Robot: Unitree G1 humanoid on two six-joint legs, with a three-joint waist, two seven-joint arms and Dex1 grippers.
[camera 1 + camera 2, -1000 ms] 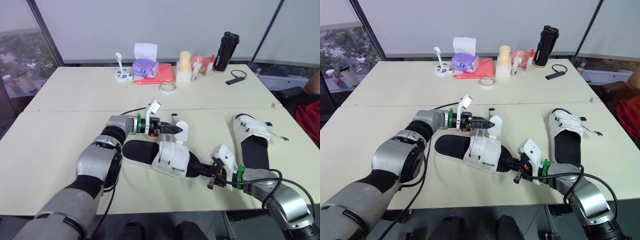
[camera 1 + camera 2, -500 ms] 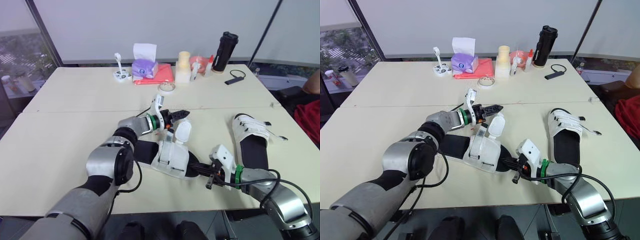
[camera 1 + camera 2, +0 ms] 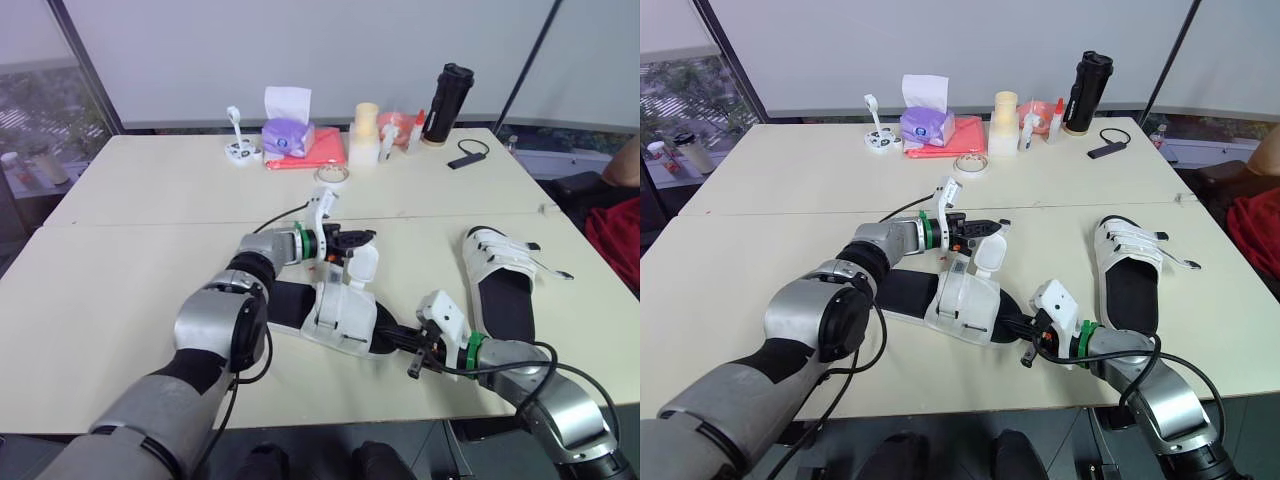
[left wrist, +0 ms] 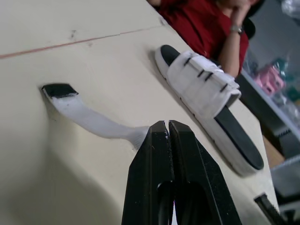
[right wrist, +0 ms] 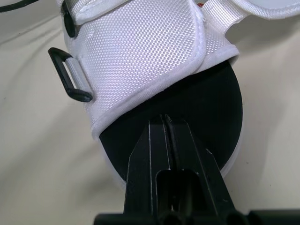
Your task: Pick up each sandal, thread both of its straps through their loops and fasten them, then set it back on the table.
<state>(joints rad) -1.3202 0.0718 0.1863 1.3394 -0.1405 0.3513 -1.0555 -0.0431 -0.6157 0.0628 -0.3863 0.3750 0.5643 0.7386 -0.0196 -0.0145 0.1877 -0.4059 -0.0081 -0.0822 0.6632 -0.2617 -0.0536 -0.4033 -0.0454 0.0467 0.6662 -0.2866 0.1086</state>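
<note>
Currently worked: open sandal, flat on the worktop, between the two sets of jaws.
Left gripper: jaws closed and empty, beside a white strap; its black-tipped end reaches out beyond the tips.
Right gripper: jaws closed together, tips resting on the black insole at the sandal's end, seemingly pinning it.
Loop: black ring on the white upper, just ahead of the right jaws and off to one side.
Handling: probably light; sole looks fairly stiff, strap soft and floppy, woven upper gives grip, nothing fragile.
Where to hold: strap close to its tip for threading; sole end for steadying.
Other sandal: well apart from the left jaws, nearer the right ones; straps look unfastened.
</note>
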